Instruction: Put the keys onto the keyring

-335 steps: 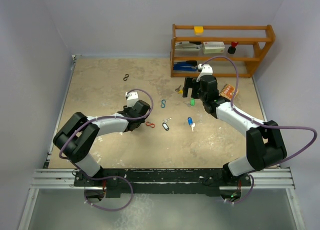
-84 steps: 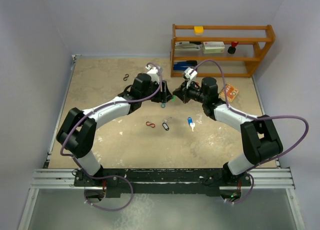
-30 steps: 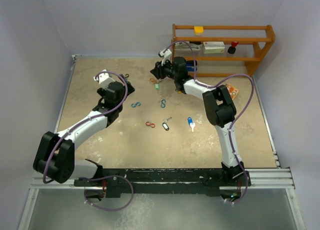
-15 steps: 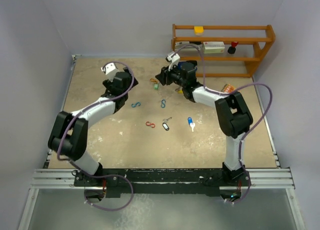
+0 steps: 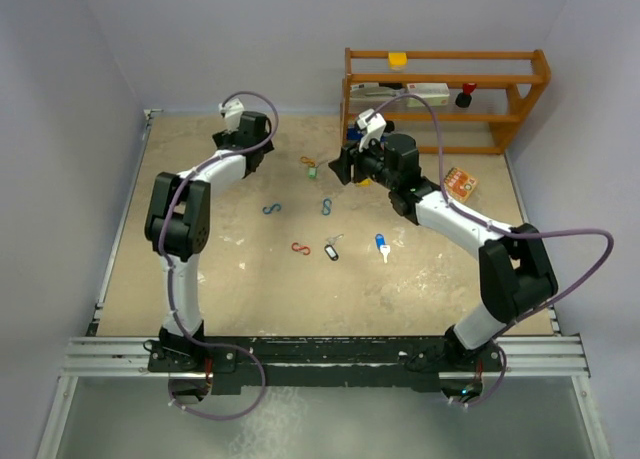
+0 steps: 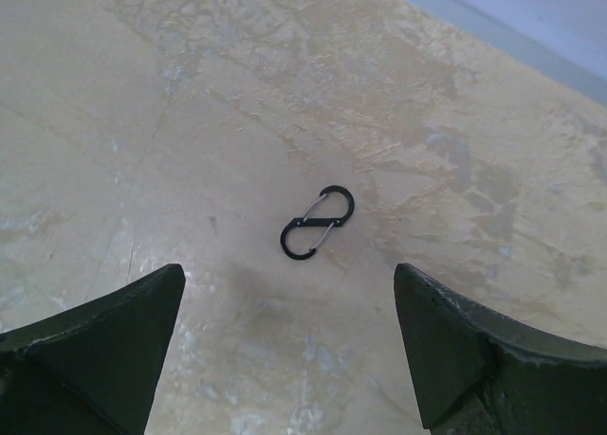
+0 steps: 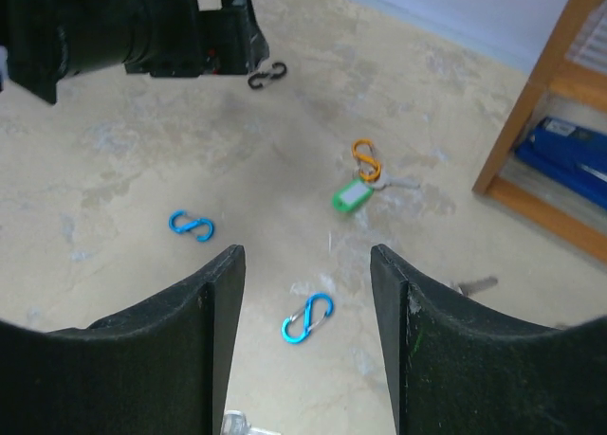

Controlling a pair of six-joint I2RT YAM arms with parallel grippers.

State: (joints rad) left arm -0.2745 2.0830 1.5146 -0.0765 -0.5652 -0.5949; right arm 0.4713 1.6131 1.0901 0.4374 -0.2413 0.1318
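A green-tagged key (image 7: 354, 197) lies on the table, touching an orange S-clip (image 7: 365, 157); the tag also shows in the top view (image 5: 312, 171). A black-tagged key (image 5: 332, 249) and a blue-tagged key (image 5: 381, 244) lie mid-table. A yellow-tagged key (image 7: 474, 285) lies by my right finger. My right gripper (image 7: 306, 255) is open and empty, hovering right of the green tag in the top view (image 5: 341, 166). My left gripper (image 6: 286, 274) is open and empty at the far left (image 5: 254, 151), over a black S-clip (image 6: 318, 223).
Two blue S-clips (image 5: 270, 209) (image 5: 326, 207) and a red one (image 5: 300, 248) lie mid-table. A wooden shelf (image 5: 445, 99) with boxes stands at the back right, close behind my right arm. An orange packet (image 5: 458, 183) lies beside it.
My left gripper has moved farther back and right, toward the black clip. My right gripper has pulled back to the right, away from the green-tagged key, which stays on the table.
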